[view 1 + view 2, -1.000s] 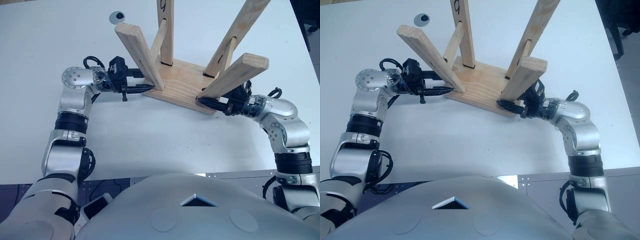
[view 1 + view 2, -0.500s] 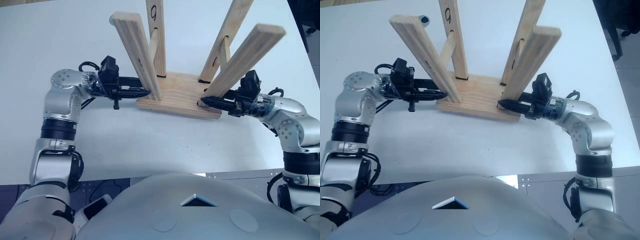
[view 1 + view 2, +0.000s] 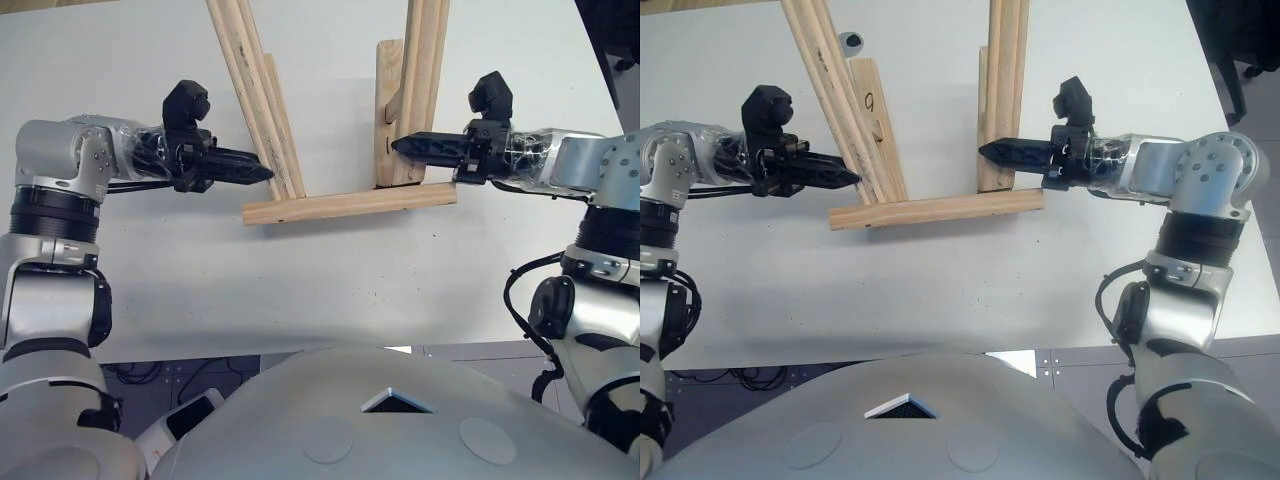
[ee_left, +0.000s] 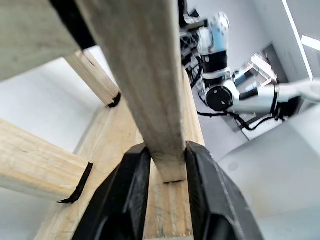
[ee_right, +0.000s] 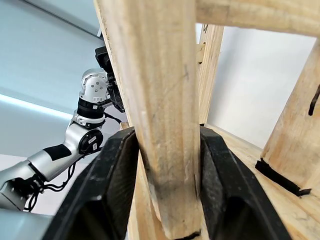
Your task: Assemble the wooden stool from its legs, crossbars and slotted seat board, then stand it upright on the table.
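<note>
**Q:** Head views: status?
**A:** Assembly looks complete. The legs (image 3: 245,80) sit in the seat (image 3: 350,204). The stool (image 3: 1000,90) lies tipped over the table (image 3: 300,290), with the seat edge at 6 o'clock and the legs running toward 12. My left claw (image 3: 264,172) clamps one leg from 9 o'clock, and my right claw (image 3: 398,146) clamps another from 3 o'clock.

**Q:** Left wrist view?
**A:** My fingers (image 4: 125,195) pinch the leg just beside its joint with the seat.

**Q:** Right wrist view?
**A:** Same grasp. My fingers (image 5: 112,185) are clenched on a leg at the joint. A crossbar (image 5: 260,15) is fitted.

**Q:** Remaining?
**A:** By my judgement: turn it legs-down, set it on the table, release. I cannot tell whether the seat touches the table.
</note>
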Controlling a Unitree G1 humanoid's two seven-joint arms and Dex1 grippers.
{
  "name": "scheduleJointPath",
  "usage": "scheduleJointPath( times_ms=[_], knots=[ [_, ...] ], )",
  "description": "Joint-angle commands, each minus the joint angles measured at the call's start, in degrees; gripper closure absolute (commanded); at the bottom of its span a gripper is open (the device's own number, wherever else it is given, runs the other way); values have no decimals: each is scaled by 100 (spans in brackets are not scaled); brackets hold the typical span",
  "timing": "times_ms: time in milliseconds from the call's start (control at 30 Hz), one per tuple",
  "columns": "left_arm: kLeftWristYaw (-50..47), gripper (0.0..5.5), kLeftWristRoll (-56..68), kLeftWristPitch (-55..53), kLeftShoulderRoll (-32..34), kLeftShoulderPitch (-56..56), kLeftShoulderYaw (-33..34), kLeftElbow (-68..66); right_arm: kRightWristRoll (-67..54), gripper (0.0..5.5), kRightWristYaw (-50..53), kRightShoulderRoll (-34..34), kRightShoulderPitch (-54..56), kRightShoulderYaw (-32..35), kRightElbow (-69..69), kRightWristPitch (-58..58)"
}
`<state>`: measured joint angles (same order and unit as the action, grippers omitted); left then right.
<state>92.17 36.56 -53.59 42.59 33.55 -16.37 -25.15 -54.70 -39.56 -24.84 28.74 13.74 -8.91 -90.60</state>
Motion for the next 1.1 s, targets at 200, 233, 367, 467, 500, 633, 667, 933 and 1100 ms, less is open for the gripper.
scheduleJointPath(
  times_ms=[200,233,367,467,500,633,667,933,1100],
  knots=[
    [-347,377,-722,73,-682,388,-360,-1501,-117,241,400,47,286,-401,-1341,-188],
    [-332,360,-732,70,-739,471,-306,-1656,-161,222,351,12,372,-400,-1495,-187],
    [-349,295,-761,54,-943,776,-58,-2227,-73,156,296,-46,701,-96,-2180,-118],
    [-541,245,-840,170,-1045,940,261,-2748,297,101,207,-228,696,-128,-2575,301],
    [-650,234,-872,255,-1080,986,391,-2965,405,87,165,-290,666,-156,-2724,481],
    [-778,168,-901,386,-1133,1138,864,-3450,546,15,-364,-499,539,-255,-2672,649],
    [-782,154,-887,400,-1130,1176,981,-3512,512,10,-533,-567,506,-284,-2558,630],
    [-512,30,-840,310,-1079,1160,1501,-3265,291,10,-1274,-801,494,44,-2220,690],
    [-410,12,-991,398,-690,1023,1646,-3150,270,10,-1405,-1063,166,283,-1861,733]
  ],
)
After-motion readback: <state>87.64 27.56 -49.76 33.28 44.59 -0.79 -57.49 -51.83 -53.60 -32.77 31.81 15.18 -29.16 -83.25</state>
